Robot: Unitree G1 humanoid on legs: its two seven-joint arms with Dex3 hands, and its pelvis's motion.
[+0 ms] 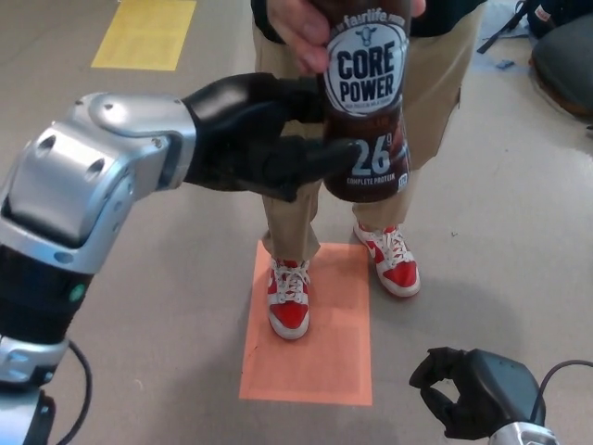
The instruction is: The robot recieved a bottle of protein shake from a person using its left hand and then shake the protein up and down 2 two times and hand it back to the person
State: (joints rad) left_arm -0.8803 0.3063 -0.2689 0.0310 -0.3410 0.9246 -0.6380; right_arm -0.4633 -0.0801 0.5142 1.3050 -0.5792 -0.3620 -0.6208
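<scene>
the core power bottle (367,111) hangs upright in mid air, pinched near the cap by the person's hand (306,28), which leaves the lower label free for the robot to take. the left hand (264,139) is still wide open around that lower half, one finger across the front, thumb up behind, so it looks like a grip about to form, not a full takeover yet. the right hand (463,394) sits low with fingers curled on nothing, out of the way. person stands on the orange floor patch (310,357).
</scene>
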